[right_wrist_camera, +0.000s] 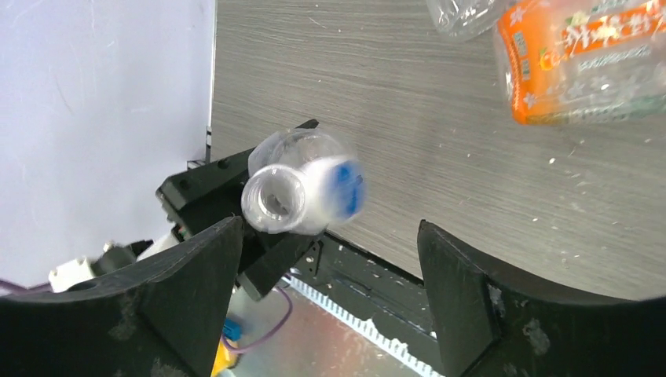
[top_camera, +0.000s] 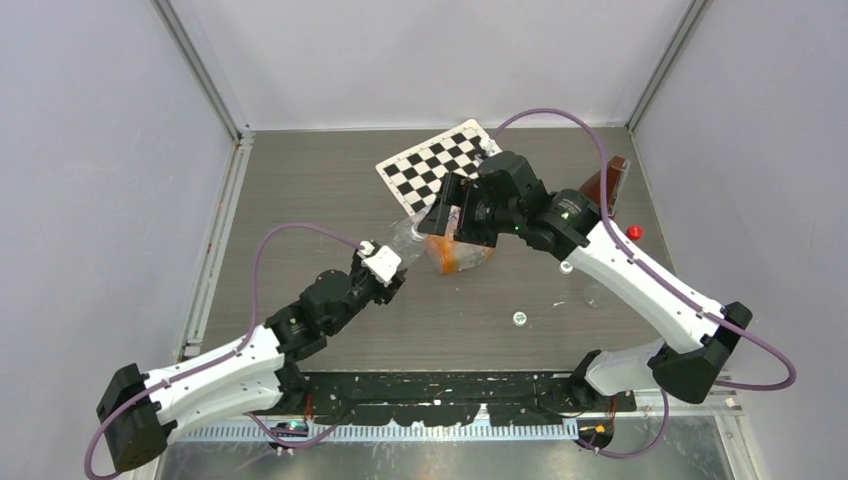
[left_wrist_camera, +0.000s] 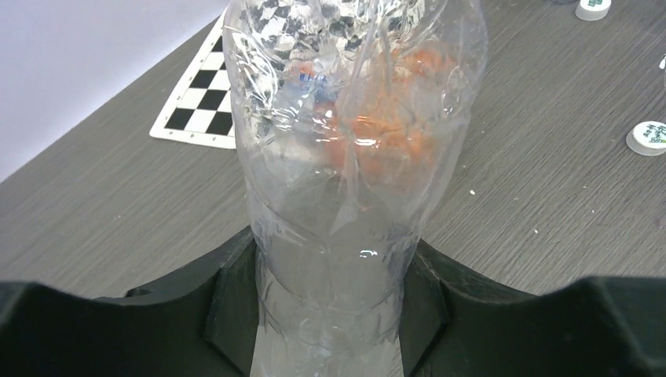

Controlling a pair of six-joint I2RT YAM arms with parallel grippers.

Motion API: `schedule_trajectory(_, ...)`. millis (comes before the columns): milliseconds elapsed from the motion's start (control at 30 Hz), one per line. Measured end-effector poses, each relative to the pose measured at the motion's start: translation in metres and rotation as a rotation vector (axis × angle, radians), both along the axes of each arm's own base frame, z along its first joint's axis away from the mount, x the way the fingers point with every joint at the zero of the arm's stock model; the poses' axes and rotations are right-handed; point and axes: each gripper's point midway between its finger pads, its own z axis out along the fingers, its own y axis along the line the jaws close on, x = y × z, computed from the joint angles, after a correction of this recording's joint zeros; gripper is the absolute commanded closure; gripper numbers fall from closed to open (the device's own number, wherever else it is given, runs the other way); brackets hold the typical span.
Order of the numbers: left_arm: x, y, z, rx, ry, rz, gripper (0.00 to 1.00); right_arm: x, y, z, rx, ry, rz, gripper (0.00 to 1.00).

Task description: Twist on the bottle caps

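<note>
My left gripper [top_camera: 390, 268] [left_wrist_camera: 334, 259] is shut on the lower body of a crumpled clear bottle [top_camera: 410, 237] [left_wrist_camera: 345, 157], which tilts up toward the right arm. Its open neck [right_wrist_camera: 273, 196] faces the right wrist camera with no cap on it, beside the left finger [right_wrist_camera: 196, 275]. My right gripper [top_camera: 447, 216] [right_wrist_camera: 328, 251] hangs open at the bottle's top with nothing between its fingers. Two white bottle caps lie loose on the table, one [top_camera: 520, 318] [left_wrist_camera: 649, 137] in front of the bottle and one [top_camera: 567, 266] [left_wrist_camera: 593, 8] farther right.
An orange-labelled bottle [top_camera: 462, 256] [right_wrist_camera: 581, 55] lies just behind the held one, with another clear bottle [right_wrist_camera: 463, 16] beside it. A checkerboard [top_camera: 435, 165] [left_wrist_camera: 204, 94] lies at the back. A red cap [top_camera: 634, 232] and a brown bottle [top_camera: 606, 180] are at the right.
</note>
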Motion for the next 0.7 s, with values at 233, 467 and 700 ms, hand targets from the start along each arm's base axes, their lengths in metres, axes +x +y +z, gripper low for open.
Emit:
schedule_trajectory(233,-0.010,0.009,-0.004,-0.061,0.071,0.004,1.00,-0.009,-0.021,0.050,-0.046,-0.220,0.189,0.13)
schedule_trajectory(467,-0.022,0.020,-0.017,-0.047,0.175,0.016,1.00,-0.015,-0.048,0.054,-0.139,-0.353,0.334,0.17)
schedule_trajectory(700,-0.024,0.034,-0.027,-0.031,0.376,0.160,1.00,-0.006,-0.057,-0.017,-0.262,-0.154,0.322,0.04)
